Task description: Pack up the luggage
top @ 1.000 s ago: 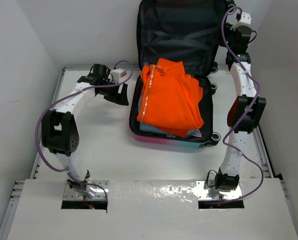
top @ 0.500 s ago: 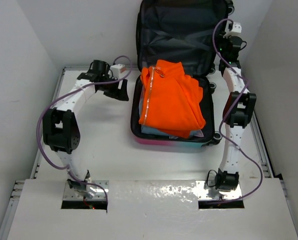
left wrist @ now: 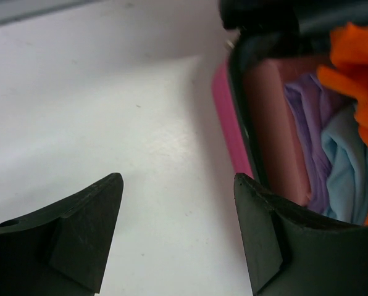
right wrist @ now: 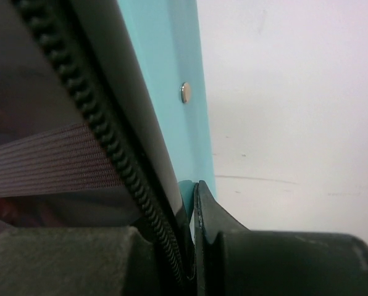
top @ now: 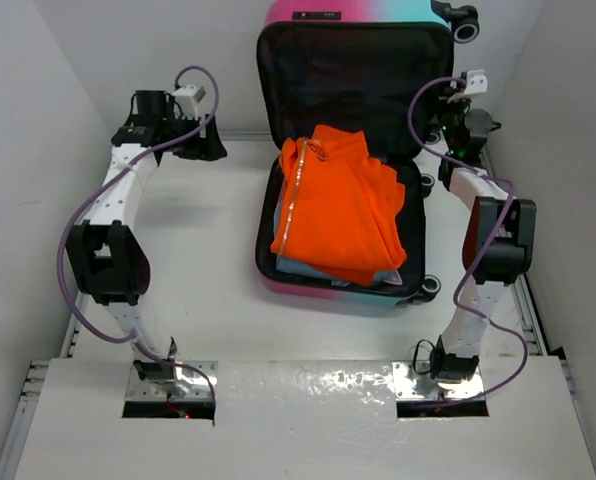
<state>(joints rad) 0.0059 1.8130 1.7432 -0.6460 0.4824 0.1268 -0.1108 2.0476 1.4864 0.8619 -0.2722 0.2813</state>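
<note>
The top view sits high behind both arm bases. It tilts down and forward over the whole white surface (top: 208,260), with the open suitcase (top: 358,80) mid-frame. The left wrist view sits well above the surface and looks down at a slant between the jaws of the left gripper (left wrist: 178,182). It faces the suitcase's pink left wall and the orange garment (left wrist: 357,68), both also covered from above. The right wrist view looks past the right gripper (right wrist: 190,197), very close to the lid's turquoise right rim, an edge the top view shares.
</note>
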